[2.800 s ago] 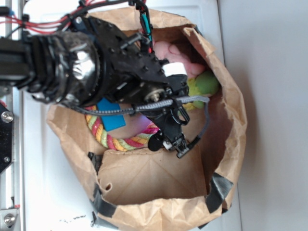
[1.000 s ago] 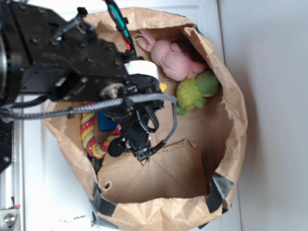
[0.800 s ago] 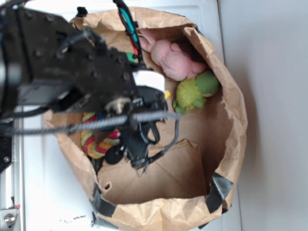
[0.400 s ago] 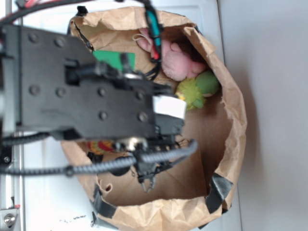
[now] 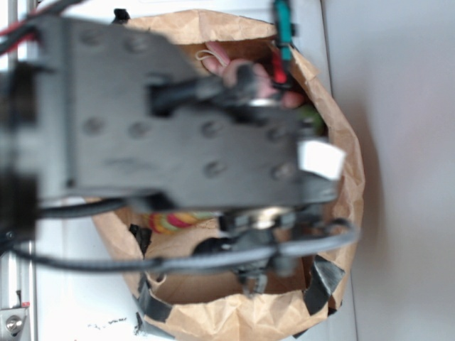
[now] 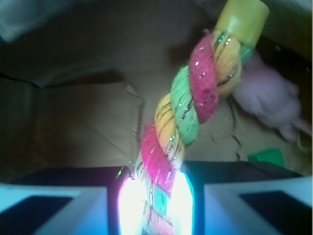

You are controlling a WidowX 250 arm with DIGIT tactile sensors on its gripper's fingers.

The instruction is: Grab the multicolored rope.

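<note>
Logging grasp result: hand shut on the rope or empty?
Shut on it. In the wrist view the multicolored rope runs between the hand fingers, pinched from both sides.

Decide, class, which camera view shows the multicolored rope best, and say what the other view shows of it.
The wrist view. There the multicolored rope fills the middle, its red, yellow and green strands clear, running up from between the hand fingers. The exterior view shows only a small patch under the blurred arm, inside the paper bag.
</note>
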